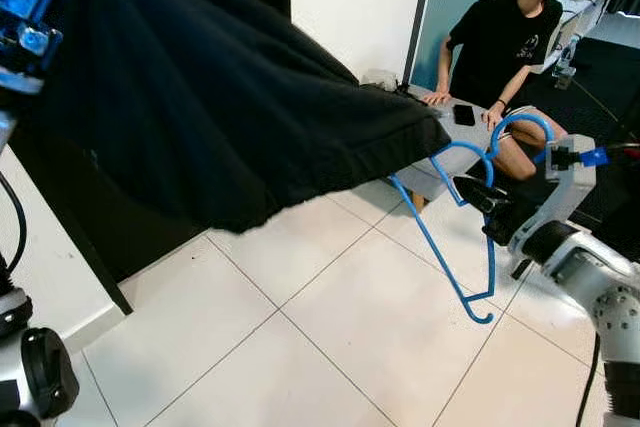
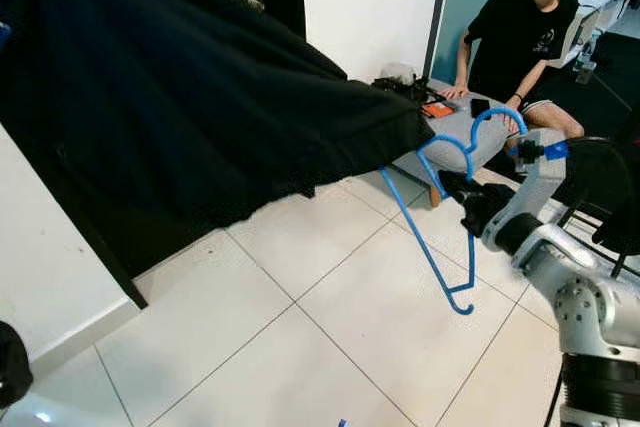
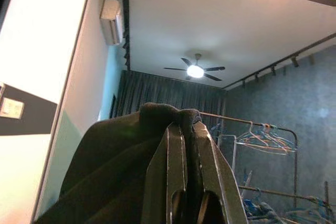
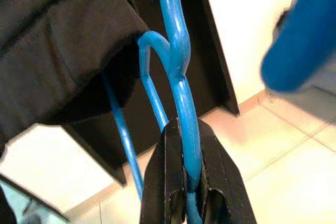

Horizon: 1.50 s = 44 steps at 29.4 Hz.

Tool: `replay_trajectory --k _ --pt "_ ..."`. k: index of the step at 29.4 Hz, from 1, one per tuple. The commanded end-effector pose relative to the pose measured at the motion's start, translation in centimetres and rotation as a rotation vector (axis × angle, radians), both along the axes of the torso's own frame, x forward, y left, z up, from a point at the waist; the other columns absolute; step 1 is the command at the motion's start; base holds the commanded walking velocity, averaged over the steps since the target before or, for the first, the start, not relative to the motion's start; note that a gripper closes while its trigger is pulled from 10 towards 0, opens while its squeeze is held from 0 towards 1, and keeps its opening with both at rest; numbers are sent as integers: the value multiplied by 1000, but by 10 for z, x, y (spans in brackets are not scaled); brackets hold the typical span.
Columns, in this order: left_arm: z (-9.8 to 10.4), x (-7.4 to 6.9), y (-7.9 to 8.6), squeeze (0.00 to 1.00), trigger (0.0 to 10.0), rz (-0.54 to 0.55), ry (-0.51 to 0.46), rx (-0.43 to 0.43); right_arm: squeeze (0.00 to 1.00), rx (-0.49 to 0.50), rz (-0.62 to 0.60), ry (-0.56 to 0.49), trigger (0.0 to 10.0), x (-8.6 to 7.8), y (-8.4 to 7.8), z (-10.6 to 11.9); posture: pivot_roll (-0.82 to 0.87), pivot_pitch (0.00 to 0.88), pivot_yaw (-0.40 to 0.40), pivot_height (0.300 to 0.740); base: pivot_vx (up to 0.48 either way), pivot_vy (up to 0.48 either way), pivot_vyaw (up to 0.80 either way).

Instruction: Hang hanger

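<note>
Right end effector (image 1: 478, 197) clamped on blue hanger (image 1: 470, 247) near hook; hanger tip inside black garment (image 1: 220, 117) hem just beside it. Left end effector (image 3: 185, 129) pinches garment fabric, held high. Person (image 1: 505, 37) sits behind.

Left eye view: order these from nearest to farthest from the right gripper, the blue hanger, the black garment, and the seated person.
1. blue hanger: clamped in the right gripper.
2. black garment: draped over the hanger's far end, to the robot's left.
3. person: seated on a grey bench behind, against the far wall.
</note>
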<state>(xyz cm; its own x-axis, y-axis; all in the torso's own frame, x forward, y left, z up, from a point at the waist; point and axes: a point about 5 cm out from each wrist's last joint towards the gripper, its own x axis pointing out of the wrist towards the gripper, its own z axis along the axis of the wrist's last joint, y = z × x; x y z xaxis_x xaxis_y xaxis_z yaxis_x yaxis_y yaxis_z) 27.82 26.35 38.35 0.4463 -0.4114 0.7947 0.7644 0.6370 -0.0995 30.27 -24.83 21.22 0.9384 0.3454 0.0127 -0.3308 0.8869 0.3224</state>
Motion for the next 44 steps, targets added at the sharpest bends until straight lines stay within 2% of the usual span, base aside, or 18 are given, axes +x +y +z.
replay_trajectory --k 1,3,4,6,9,10,11,16,17,20,21,27,28,29,30,35,42,44 --pt "12 -11 4 0 0 -5 -72 -11 0 6 -102 26 10000 -1 -14 -4 33 0 9 740 0 0 0" --pt "5 -8 -3 0 0 -47 -47 14 0 46 -81 -32 10000 -2 -12 5 34 0 10 740 0 0 0" --pt "-21 0 -18 0 0 -113 35 70 0 119 -46 -125 10000 -5 -8 20 35 0 12 740 0 0 0" --pt "-21 0 -18 0 0 -113 35 70 0 119 -46 -125 10000 -5 -8 20 35 0 12 740 0 0 0" --pt "-70 9 -38 0 0 -202 191 154 0 209 6 -249 10000 -10 -5 41 32 0 13 740 0 0 0" --pt "-70 9 -38 0 0 -202 191 154 0 209 6 -249 10000 -10 -5 41 32 0 13 740 0 0 0" --pt "-101 14 -46 0 2745 -209 291 218 0 239 35 -298 10000 -13 -4 50 31 0 12 740 0 0 0" --pt "-126 17 -50 0 3608 -205 378 275 0 250 60 -328 10000 -16 -3 55 29 0 11 740 0 0 0" --pt "-146 20 -52 0 8471 -184 450 331 0 255 86 -353 10000 -18 -1 60 27 0 12 740 0 0 0" --pt "-163 25 -51 35 10000 -128 516 376 0 245 112 -363 10000 -20 1 62 23 0 12 740 0 0 0" --pt "-176 30 -45 1000 10000 -62 575 408 0 225 135 -363 10000 -21 4 63 19 0 11 740 0 0 0" --pt "-195 34 -34 1000 10000 43 657 480 0 192 168 -354 10000 -24 7 63 17 0 11 740 0 0 0" --pt "-207 33 -25 1000 10000 104 708 605 0 156 204 -347 10000 -26 9 63 12 0 7 740 0 0 0" --pt "-207 33 -25 1000 10000 104 708 605 0 156 204 -347 10000 -26 9 63 12 0 7 740 0 0 0" --pt "-214 24 -10 1000 10000 141 746 788 0 68 290 -323 10000 -33 13 62 9 0 5 740 0 0 0" --pt "-185 22 -2 1000 10000 162 660 811 0 -17 408 -278 10000 -38 23 56 14 0 -7 740 0 0 0" --pt "-78 16 -25 1000 10000 98 229 749 0 -67 638 -205 10000 -47 44 39 33 0 -20 740 0 0 0" --pt "-78 16 -25 1000 10000 98 229 749 0 -67 638 -205 10000 -47 44 39 33 0 -20 740 0 0 0"
